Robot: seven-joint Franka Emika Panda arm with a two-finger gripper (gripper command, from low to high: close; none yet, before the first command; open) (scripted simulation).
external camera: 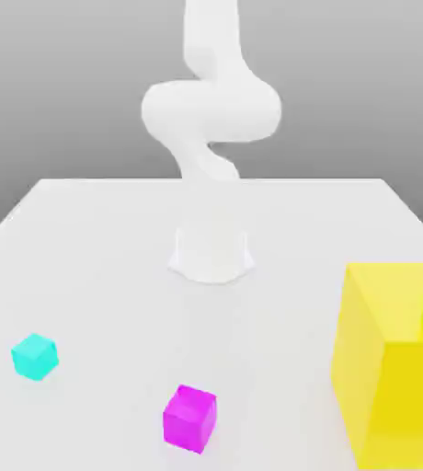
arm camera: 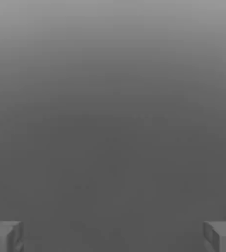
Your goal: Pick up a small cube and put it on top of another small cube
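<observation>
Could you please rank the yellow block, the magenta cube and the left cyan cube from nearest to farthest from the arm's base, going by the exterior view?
Measured from the arm's base:
1. Yellow block, on the exterior view's right: its near corner looks closest.
2 and 3. Magenta cube, straight out in front, and cyan cube, off to the exterior view's left: too close to call.
</observation>
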